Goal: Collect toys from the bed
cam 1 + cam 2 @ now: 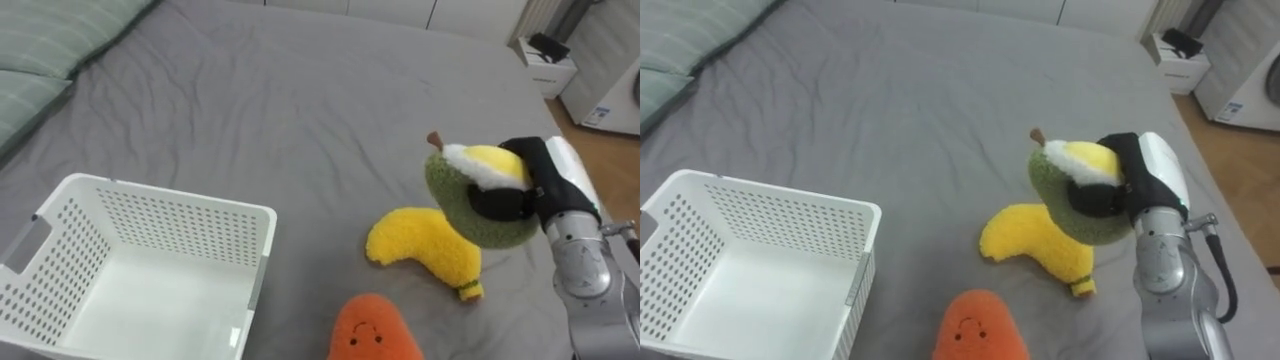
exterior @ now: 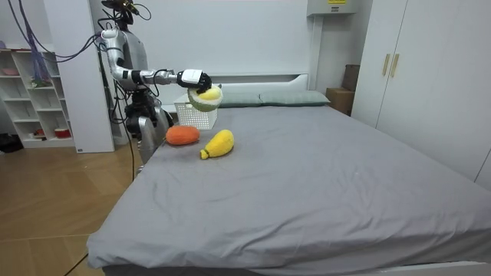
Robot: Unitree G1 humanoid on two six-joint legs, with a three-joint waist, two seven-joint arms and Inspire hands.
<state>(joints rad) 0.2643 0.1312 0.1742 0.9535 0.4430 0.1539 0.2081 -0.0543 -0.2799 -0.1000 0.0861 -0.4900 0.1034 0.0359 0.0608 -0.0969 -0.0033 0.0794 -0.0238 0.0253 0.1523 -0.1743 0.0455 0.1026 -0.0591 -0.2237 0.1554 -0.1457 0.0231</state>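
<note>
My right hand [image 1: 523, 186] [image 1: 1118, 184] is shut on a green and yellow avocado plush [image 1: 470, 190] [image 1: 1070, 185] and holds it lifted above the grey bed [image 1: 300, 110]. In the room view the right hand [image 2: 193, 78] carries the avocado plush [image 2: 205, 97] out over the bed. Under it lies a yellow banana plush [image 1: 425, 248] [image 1: 1035, 243] [image 2: 218, 143]. An orange carrot plush [image 1: 372, 328] [image 1: 978, 328] [image 2: 182, 135] with a smiling face lies at the near edge. The white perforated basket [image 1: 200, 215] [image 1: 790, 215] stands at my left on the bed, with nothing in it.
Green pillows [image 1: 50, 45] lie at the far left of the bed. A white washing machine [image 1: 547, 65] stands beyond the bed at the right. In the room view I stand at the bed's side near white shelves [image 2: 34, 92]; wardrobes [image 2: 414, 69] line the room view's right.
</note>
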